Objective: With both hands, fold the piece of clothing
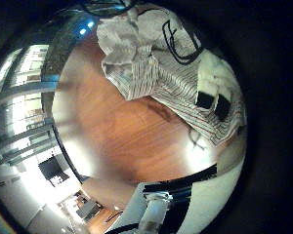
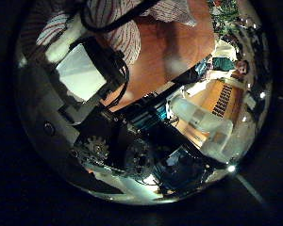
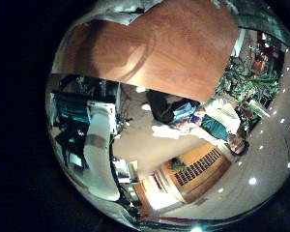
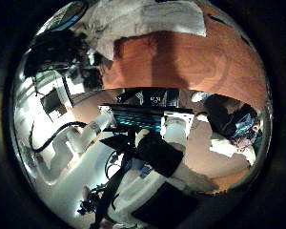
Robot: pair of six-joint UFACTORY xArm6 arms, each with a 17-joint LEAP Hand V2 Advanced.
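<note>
The striped garment lay crumpled in loose folds on the wooden table, bunched toward one edge of the table rather than spread flat across it. One sleeve-like part trailed out from the heap over the tabletop. In the left little finger side palm view, the left hand showed as black and white finger parts lying on the cloth at the end of the heap nearest that palm, touching the fabric where it draped over the table. The left thumb side palm view showed the same striped cloth filling the part of the picture nearest the palm, so the left palm was close above it. A white finger part of that hand lay against the folds, with bare tabletop just beyond. From these views I could not tell whether the left hand's fingers were curled round the cloth or only resting on it. The right thumb side palm view showed the garment at the far side of the table from that palm, well apart from it, with a wide stretch of bare wood between. The right little finger side palm view showed bare tabletop and the room beyond. The right hand's fingers did not show clearly, so I could not tell whether it was released or clenched.
</note>
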